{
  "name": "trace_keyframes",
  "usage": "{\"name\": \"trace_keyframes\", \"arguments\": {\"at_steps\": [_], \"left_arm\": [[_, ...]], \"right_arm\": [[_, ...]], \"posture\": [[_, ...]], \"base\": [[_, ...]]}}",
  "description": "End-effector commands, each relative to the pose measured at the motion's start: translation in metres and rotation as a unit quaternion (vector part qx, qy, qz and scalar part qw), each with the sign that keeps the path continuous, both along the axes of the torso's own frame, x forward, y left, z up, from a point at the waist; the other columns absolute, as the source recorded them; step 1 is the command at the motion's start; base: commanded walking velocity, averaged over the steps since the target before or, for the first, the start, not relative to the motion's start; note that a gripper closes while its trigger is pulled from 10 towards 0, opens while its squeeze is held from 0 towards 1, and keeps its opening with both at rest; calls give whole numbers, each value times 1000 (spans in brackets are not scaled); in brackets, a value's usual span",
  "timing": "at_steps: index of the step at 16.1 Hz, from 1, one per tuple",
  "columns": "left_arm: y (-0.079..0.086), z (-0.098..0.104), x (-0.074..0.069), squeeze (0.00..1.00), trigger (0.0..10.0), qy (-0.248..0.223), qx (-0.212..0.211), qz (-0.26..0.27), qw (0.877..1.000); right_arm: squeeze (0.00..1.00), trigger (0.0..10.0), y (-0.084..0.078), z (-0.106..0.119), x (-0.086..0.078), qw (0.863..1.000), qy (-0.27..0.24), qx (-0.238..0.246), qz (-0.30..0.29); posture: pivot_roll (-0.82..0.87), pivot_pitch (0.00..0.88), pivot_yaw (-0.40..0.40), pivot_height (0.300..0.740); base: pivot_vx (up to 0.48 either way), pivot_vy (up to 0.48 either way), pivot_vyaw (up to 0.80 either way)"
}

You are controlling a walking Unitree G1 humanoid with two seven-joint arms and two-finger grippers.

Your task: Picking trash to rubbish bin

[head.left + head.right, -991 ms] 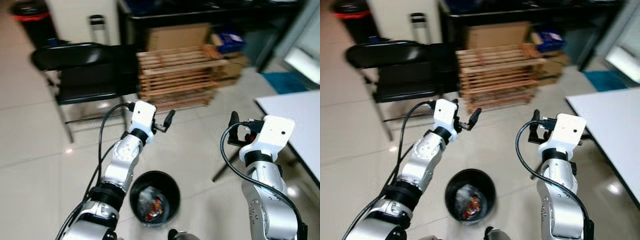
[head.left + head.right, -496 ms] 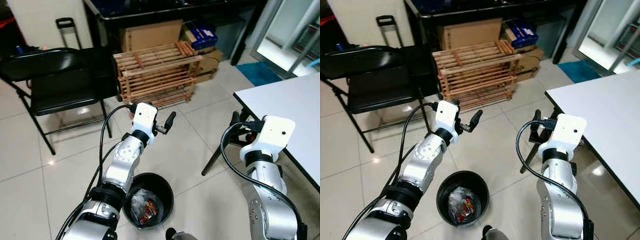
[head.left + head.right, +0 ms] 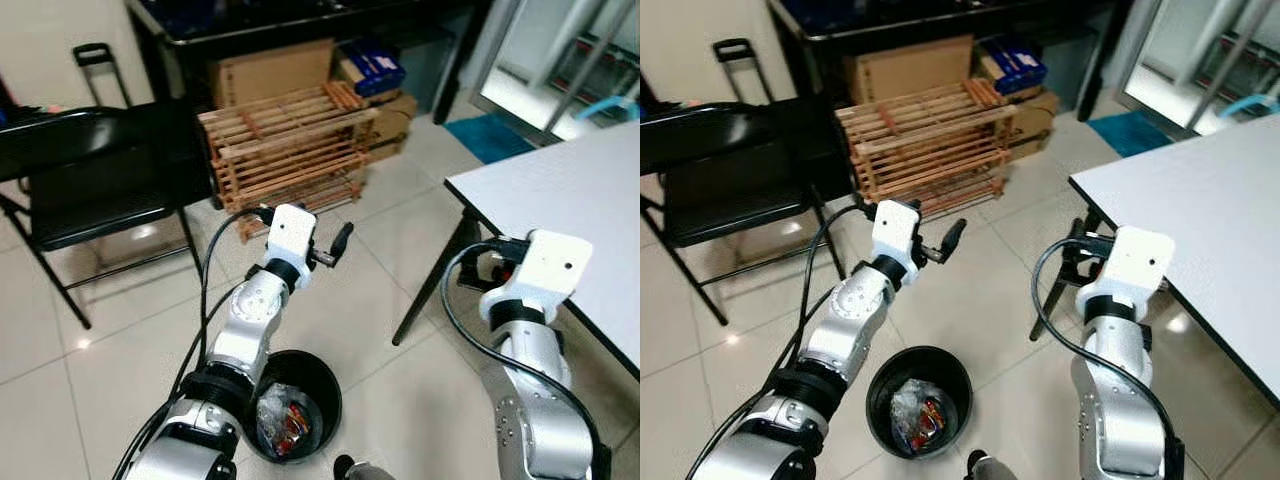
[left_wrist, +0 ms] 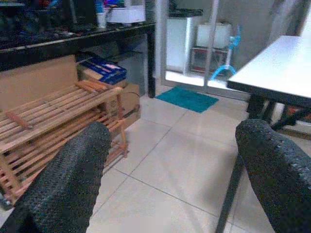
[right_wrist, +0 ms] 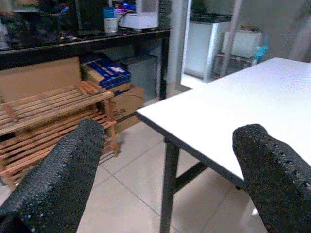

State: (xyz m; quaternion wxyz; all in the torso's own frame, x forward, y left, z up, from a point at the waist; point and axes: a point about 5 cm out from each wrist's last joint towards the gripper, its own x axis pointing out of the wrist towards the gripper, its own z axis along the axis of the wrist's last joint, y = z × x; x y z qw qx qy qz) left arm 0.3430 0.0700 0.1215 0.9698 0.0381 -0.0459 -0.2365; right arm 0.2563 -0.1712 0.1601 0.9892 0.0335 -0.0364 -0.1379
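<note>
Rubbish bin (image 3: 325,375): round black bin, upright on the tile floor (image 3: 120,350), mouth facing straight up, long axis vertical; at 6 o'clock in the head views, just under the left forearm. Trash (image 3: 282,420) inside it, crumpled clear plastic plus red-orange wrappers.

Largest to smallest: white table (image 3: 560,190) at 3 o'clock, black legs, corner pointing toward the room's middle. Black folding chair (image 3: 90,190) at 9–10 o'clock. Wooden slat rack (image 3: 285,135) at 12 o'clock, long axis running left-right, cardboard boxes (image 3: 270,70) behind it under a black desk (image 3: 300,25). Teal mat (image 3: 490,135) at 1–2 o'clock.

Left gripper (image 4: 170,160) raised above the floor beyond the bin, aimed toward the rack; fingers (image 4: 63,179) spread wide, nothing between them. Right gripper (image 5: 167,160) raised at 4 o'clock beside the table edge, aimed at the table corner and rack; fingers (image 5: 58,179) wide apart, holding nothing.
</note>
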Motion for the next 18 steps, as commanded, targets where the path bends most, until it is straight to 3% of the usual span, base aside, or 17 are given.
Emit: {"name": "trace_keyframes", "arguments": {"at_steps": [1,13,18], "left_arm": [[-2,1,1,0,10000,-5,8,-2,1000],[-4,1,2,0,10000,-4,11,-7,1000],[-5,0,2,0,10000,-2,11,-9,1000]], "right_arm": [[0,10000,0,1,1,1000,-2,5,-5],[0,10000,-6,3,-3,999,-1,-41,-10],[0,10000,-6,3,-4,1000,-5,-17,-24]], "posture": [[83,65,-28,740],[71,62,-19,740],[71,65,-17,740]], "base": [[0,0,-763],[0,0,-748],[0,0,-660]]}}
